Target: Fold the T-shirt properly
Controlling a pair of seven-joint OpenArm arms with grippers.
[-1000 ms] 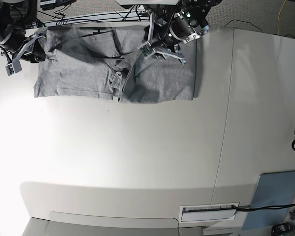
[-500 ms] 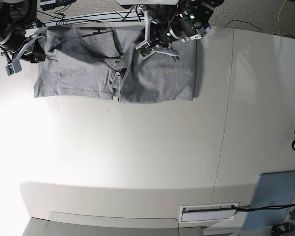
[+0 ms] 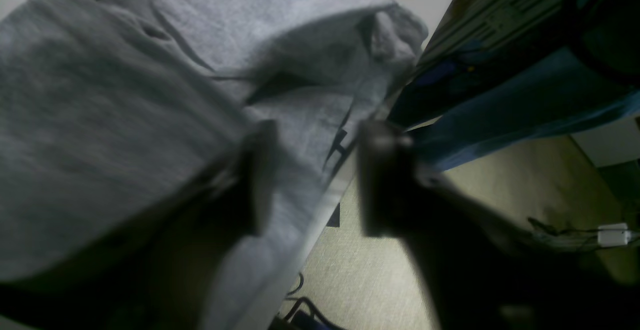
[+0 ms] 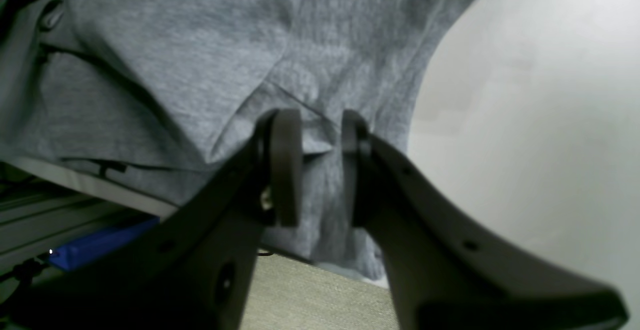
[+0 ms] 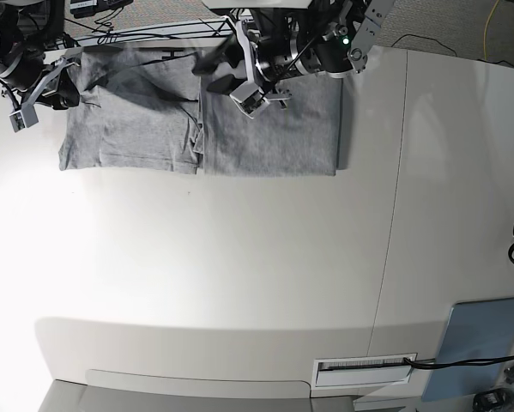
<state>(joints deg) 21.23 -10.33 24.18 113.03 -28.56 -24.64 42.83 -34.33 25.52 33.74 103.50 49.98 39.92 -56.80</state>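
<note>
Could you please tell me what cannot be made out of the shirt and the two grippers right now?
- Left fingertips: motion blur in the left wrist view.
- T-shirt, part under the left arm: hidden by that arm in the base view.
- Shirt's far edge: cut off by the top edge of the right wrist view.
- Neckline: none discernible; folds may cover it.

The T-shirt (image 5: 274, 150) lies on the table (image 5: 239, 257), along the edge at the top of the base view. In that view, the right gripper (image 4: 320, 119) is at the shirt's left end; the left gripper (image 3: 324, 132) is above its right-hand portion.
</note>
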